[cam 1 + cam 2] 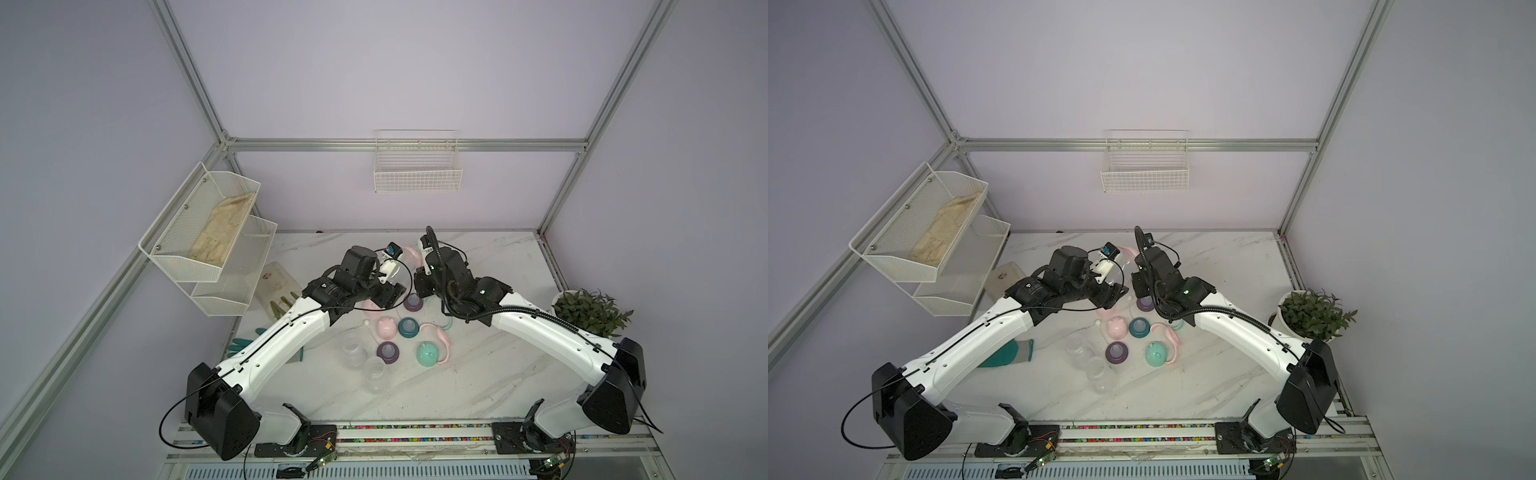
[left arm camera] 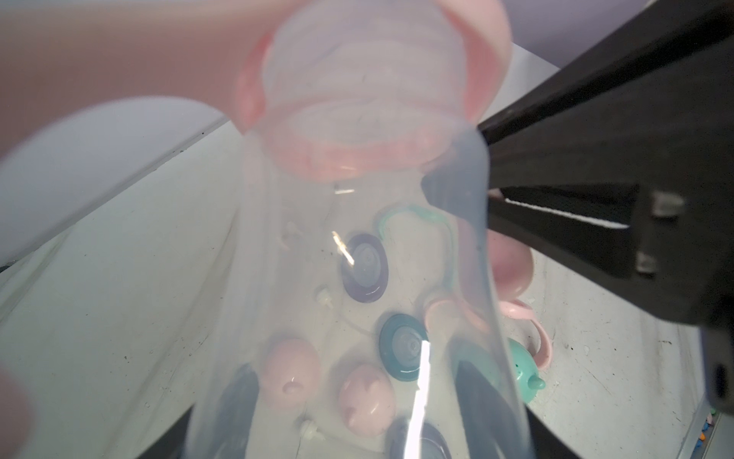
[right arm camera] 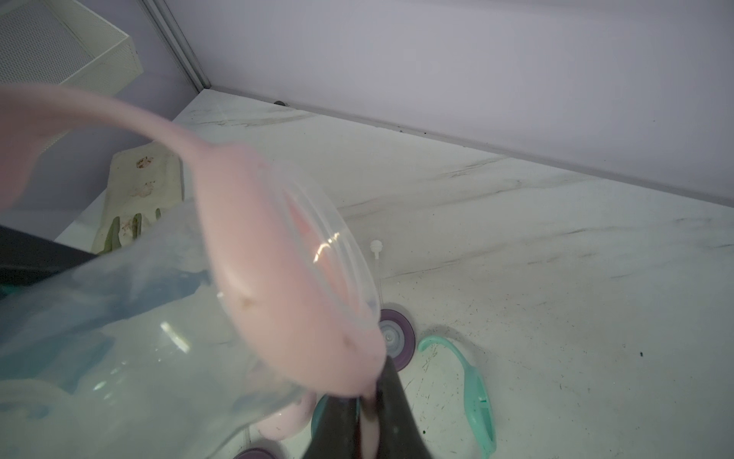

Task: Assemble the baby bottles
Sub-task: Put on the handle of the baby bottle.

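Found the left claw (image 1: 390, 294) raised over the rear middle of the desk (image 1: 478, 374), closed about the body of a clear bottle (image 2: 357, 258); saw its dark fingers (image 2: 234, 397) through the plastic on either side; noted the bottle lifted clear of the desk and tilted, neck toward the right arm.

Found the right claw (image 3: 367, 415) pinched tight on the rim of a pink ring (image 3: 286, 278); recorded that ring sitting around the bottle's neck, one handle sweeping away from it; cannot tell whether it is fully seated.

Checked the desk below in both top views; counted a second bottle (image 1: 354, 350) and a third bottle (image 1: 375, 375) just beside it, mouths up, nearest the arm bases; logged a purple collar (image 1: 387, 352) next to them, a teal collar (image 1: 408, 327) behind it and another purple collar (image 1: 412, 302) under the two claws; logged a pink cap (image 1: 384, 327) beside the teal collar and a mint cap (image 1: 428, 354) touching a second pink ring (image 1: 441, 337); saw a mint ring (image 3: 470, 391) flat on the desk near the rear purple collar, and a thin straw (image 3: 375, 248) apart from it.

Noted a green glove (image 1: 1007, 353) partly under the left arm, a potted plant (image 1: 590, 311) at the right edge, a mesh shelf (image 1: 199, 232) on the left wall and a wire basket (image 1: 417, 170) on the back wall.
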Robot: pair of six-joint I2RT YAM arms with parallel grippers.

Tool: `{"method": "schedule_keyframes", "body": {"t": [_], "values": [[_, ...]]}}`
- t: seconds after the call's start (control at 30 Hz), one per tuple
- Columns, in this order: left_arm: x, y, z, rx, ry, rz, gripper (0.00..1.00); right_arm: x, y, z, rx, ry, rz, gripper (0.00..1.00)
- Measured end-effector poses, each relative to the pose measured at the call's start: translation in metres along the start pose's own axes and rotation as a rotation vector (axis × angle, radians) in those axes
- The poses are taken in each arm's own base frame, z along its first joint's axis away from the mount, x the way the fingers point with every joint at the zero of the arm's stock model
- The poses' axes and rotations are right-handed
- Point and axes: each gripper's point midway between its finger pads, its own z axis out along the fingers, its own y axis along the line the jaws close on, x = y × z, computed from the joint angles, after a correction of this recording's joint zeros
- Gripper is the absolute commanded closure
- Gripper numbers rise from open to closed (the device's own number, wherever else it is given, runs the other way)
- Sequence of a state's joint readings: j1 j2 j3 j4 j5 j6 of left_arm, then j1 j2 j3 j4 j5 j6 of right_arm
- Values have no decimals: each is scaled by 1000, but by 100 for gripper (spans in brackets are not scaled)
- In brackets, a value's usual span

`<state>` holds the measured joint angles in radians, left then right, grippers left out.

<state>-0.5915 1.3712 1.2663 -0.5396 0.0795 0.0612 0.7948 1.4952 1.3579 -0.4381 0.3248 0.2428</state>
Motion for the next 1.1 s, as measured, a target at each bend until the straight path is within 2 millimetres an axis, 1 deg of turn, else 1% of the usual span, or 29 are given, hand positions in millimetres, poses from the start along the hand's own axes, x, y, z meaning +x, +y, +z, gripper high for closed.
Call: {"method": "schedule_keyframes", "body": {"t": [0.2, 0.4, 0.67, 0.93, 1.1], "values": [[-2, 1, 0, -8, 0, -20, 100, -4, 2, -2, -16, -26, 21, 100], [-4, 1, 0, -5, -7, -24, 100, -8, 1, -3, -33, -33, 77, 100], [-18, -2, -5, 15, -65, -24, 100, -21, -3, -15, -102, -52, 135, 100], [-19, -4, -6, 26, -68, -47, 100, -22, 0, -14, -132, -51, 138, 100], [-17, -5, -9, 30, -57, -65, 100, -19, 1, -11, -149, -57, 94, 100]]}}
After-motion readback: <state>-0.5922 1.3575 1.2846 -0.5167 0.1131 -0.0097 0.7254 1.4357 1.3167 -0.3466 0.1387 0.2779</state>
